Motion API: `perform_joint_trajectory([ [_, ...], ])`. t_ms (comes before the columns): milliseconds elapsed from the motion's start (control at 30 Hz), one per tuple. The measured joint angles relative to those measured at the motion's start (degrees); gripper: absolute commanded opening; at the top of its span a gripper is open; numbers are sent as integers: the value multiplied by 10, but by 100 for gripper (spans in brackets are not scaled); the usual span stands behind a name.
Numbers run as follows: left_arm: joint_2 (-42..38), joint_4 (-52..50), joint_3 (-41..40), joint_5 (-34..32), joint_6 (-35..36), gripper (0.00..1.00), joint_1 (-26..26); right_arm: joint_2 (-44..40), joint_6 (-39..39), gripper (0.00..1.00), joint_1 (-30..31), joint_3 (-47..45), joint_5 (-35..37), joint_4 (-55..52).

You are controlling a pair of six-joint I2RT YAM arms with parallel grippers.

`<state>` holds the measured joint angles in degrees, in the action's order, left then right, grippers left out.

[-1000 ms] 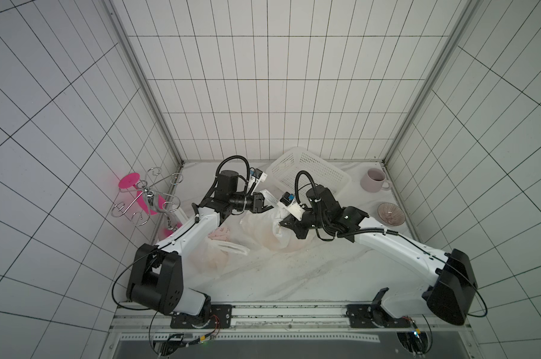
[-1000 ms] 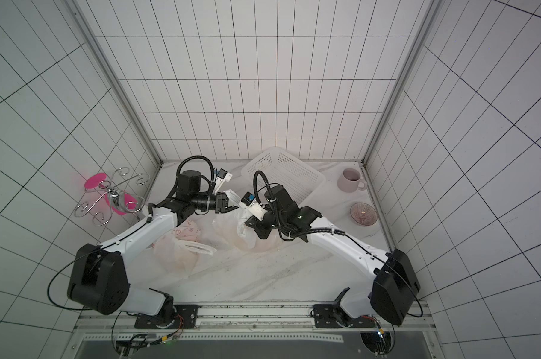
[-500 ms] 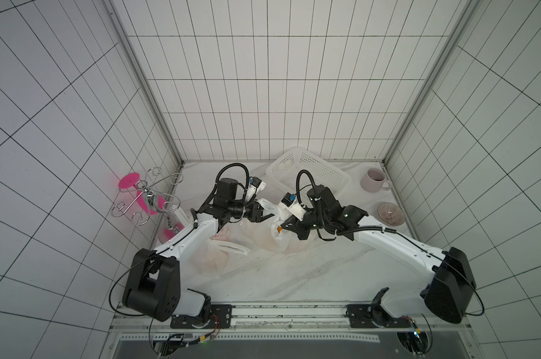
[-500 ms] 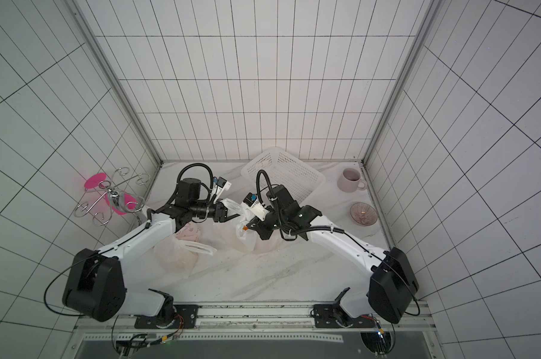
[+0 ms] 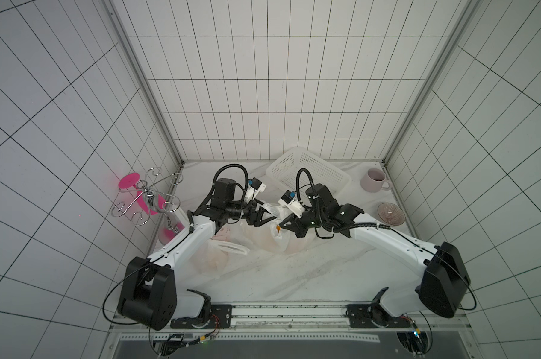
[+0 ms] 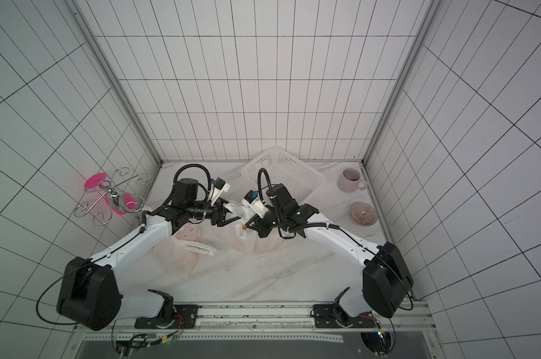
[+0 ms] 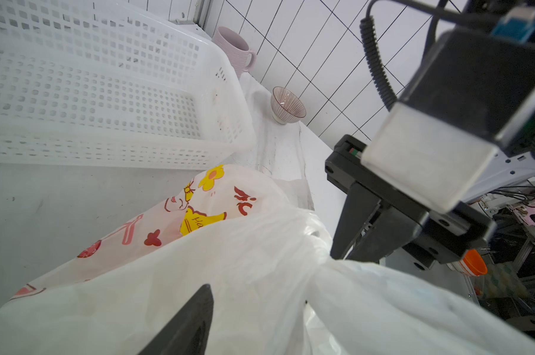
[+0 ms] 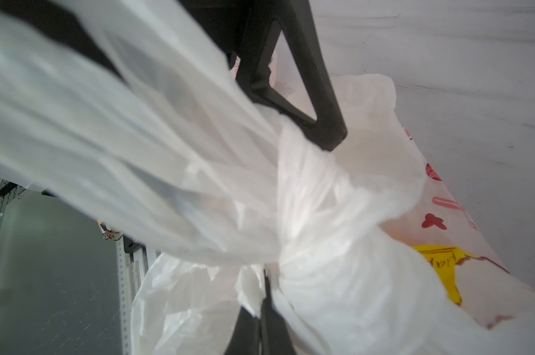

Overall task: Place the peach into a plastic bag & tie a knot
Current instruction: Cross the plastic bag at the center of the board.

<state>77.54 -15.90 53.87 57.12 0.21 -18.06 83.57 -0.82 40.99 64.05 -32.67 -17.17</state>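
Note:
A white plastic bag (image 5: 275, 241) with cartoon prints lies mid-table, its neck gathered into a twisted bunch (image 8: 278, 246). The peach is hidden; only a pinkish tint shows through the film. My right gripper (image 5: 283, 224) is shut on a strip of the bag, its jaws pinching plastic (image 8: 264, 289). My left gripper (image 5: 264, 215) faces it from the left with its jaws spread apart. A loose strip of the bag drapes across its gap, and in the left wrist view only one finger (image 7: 198, 316) shows past the film.
A second printed bag (image 5: 213, 258) lies under the left arm. A white perforated basket (image 5: 309, 174) stands behind the grippers. A pink mug (image 5: 373, 180) and a ribbed bowl (image 5: 390, 213) sit at the back right, a wire rack (image 5: 147, 199) on the left.
The left gripper's jaws have spread apart and let the bag strip slacken; it has sunk a little toward the bag. The right gripper stays shut on the plastic.

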Motion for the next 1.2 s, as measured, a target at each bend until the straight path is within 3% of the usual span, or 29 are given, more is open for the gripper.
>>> perform_joint_trajectory([
  [267, 28, -77, 21, -50, 53, 76, -30, 0, 21, 0, -19, 0, -26, 17],
  [533, 22, -52, 50, -30, 20, 75, -25, 0, 5, 0, -12, 0, -26, 11],
  [833, 26, 19, 47, -4, -36, 51, -28, 0, -2, 0, -2, 0, -24, 6],
  [967, 35, 23, 47, -2, -42, 44, -32, 4, -1, 0, 1, 1, -25, 6],
  [1100, 40, 23, 47, 0, -40, 45, -33, 6, -1, 0, 2, 1, -24, 5],
  [1200, 42, 19, 47, -2, -29, 61, -33, 6, -2, 0, 3, 1, -22, 3],
])
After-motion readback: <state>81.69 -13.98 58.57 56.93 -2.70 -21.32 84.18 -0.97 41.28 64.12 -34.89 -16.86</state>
